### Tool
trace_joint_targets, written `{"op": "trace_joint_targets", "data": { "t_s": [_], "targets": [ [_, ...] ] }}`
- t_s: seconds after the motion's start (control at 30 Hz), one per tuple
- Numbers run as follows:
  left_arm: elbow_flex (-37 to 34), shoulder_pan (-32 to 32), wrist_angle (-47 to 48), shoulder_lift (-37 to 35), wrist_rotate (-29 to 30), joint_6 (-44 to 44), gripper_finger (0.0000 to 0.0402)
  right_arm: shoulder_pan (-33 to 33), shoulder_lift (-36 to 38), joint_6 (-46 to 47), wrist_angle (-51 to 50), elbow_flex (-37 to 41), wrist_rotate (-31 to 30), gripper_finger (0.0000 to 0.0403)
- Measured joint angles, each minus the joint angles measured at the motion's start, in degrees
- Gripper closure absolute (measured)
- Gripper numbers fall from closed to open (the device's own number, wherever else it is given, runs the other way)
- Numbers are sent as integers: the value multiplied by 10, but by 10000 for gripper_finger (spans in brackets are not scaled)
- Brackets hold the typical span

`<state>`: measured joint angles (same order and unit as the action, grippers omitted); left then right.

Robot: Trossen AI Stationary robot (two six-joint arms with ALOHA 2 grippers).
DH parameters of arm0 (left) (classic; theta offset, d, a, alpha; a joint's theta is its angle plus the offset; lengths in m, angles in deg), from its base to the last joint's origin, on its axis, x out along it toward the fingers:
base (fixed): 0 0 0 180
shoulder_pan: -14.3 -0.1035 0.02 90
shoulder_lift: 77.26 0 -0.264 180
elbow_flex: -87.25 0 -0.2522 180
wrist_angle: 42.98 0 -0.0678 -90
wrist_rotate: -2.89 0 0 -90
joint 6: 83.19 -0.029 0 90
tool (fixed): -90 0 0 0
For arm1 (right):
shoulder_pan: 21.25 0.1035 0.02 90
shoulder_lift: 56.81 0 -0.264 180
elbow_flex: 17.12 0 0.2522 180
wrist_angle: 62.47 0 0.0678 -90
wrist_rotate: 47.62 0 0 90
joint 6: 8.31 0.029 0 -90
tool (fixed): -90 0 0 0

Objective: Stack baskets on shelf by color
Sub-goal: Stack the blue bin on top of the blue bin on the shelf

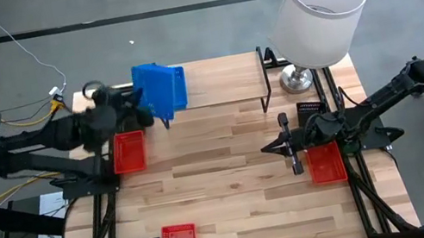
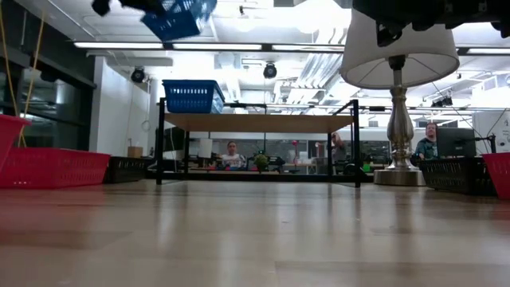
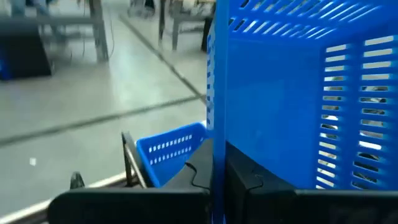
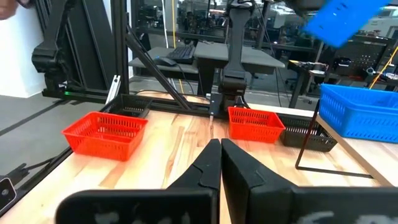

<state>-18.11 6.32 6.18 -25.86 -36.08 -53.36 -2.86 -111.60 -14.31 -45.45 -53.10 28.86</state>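
Overhead, the left gripper [image 1: 161, 115] is clenched on a blue basket [image 1: 161, 86] lifted over the shelf's [image 1: 223, 80] left end; the right gripper [image 1: 292, 157] waits closed, empty, beside a red basket [image 1: 325, 162]. Level view: another blue basket [image 2: 193, 96] rests on the shelf. Left wrist: the held basket fills the right half of the frame.

Left gripper [image 1: 160, 111]: raised at the far left of the table, fingers clamped on a basket wall. Right gripper [image 1: 292, 157]: held raised at the right, fingers closed, nothing gripped.
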Motion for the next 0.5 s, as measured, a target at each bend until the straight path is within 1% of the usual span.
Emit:
{"op": "trace_joint_targets", "data": {
  "t_s": [0.07, 0.13, 0.23, 0.37, 0.5],
  "targets": [
    [0, -63, -5, 11, -58, 1, 401, 0, 0, 2, 3, 0, 0, 402],
    [0, -117, -2, 30, -103, 15, 401, 0, 0, 2, 5, 0, 0, 402],
    [0, -173, -7, 62, -154, 29, 401, 0, 0, 17, 7, 0, -4, 402],
    [0, -208, -33, 100, -208, 31, 401, 0, 0, 43, 7, 0, -23, 402],
    [7, -216, -28, 126, -226, 45, 401, 0, 0, 47, 7, 0, -34, 402]
  ]
}}
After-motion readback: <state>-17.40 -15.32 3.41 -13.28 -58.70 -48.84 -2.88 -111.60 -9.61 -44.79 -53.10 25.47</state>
